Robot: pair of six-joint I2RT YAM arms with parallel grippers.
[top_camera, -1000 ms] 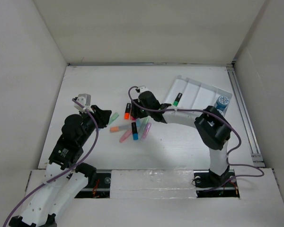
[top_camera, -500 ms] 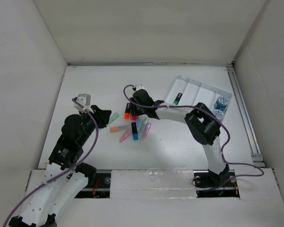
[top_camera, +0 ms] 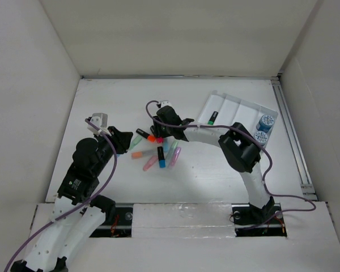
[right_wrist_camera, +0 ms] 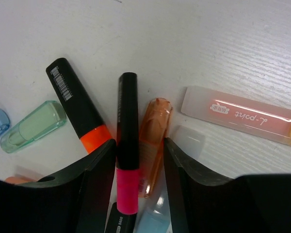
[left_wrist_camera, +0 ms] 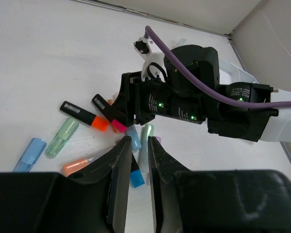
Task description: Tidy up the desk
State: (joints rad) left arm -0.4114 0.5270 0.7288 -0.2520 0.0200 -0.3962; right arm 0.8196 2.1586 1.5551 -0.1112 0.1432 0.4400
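Here, counted: two arms, one white tray (top_camera: pixel 238 102) and two blue round items (top_camera: pixel 266 121) at the tray's right end. Four black-bodied highlighters show. The orange-capped one (top_camera: pixel 143 134), the pink-capped one (right_wrist_camera: pixel 127 145) and the blue-capped one (top_camera: pixel 160 154) lie loose, and the green-capped one (top_camera: pixel 213 118) lies in the tray. At least six pastel pens (left_wrist_camera: pixel 61 137) are scattered among the loose ones, overlapping too much for an exact count.

The desk (top_camera: pixel 102 102) lies ahead of both arm bases, walled left, back and right. It looks wider than deep, its long axis running side to side.

The left gripper (left_wrist_camera: pixel 138 145) hovers, jaws slightly apart and empty. The right gripper (right_wrist_camera: pixel 138 145) straddles the pink-capped highlighter and a clear orange pen (right_wrist_camera: pixel 153 145). Whether it pinches them, I cannot tell.
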